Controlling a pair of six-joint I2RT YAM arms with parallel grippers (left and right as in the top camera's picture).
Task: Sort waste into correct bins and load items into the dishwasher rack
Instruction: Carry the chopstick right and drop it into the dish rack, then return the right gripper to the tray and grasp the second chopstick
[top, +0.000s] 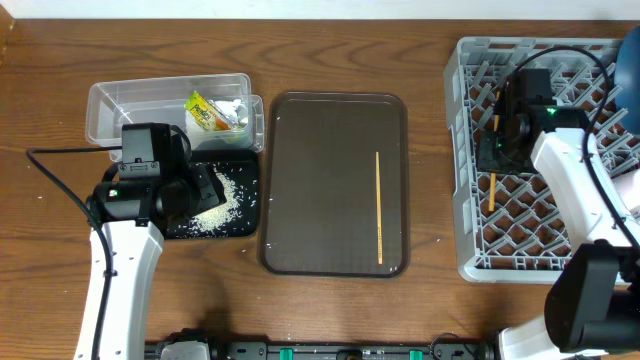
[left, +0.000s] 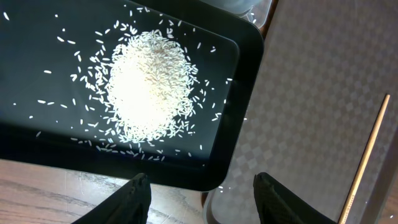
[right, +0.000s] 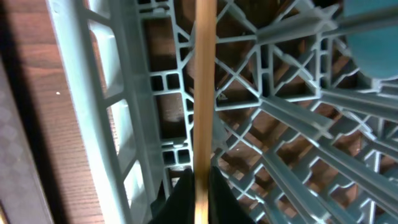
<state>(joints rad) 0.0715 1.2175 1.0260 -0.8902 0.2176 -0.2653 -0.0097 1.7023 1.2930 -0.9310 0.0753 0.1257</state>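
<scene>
One chopstick (right: 204, 93) sits pinched in the right pincer (right: 200, 182) over the rack (right: 292, 134) — left pincer (left: 200, 182) stands wide.

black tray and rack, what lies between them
The brown tray, with one chopstick lying on it, plus strips of bare table. The overhead view shows it.

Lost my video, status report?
Left gripper open by white rice in black tray. Right gripper pinching thin wooden chopstick in grey lattice rack. Second chopstick on brown tray. Nothing blocking.
</scene>
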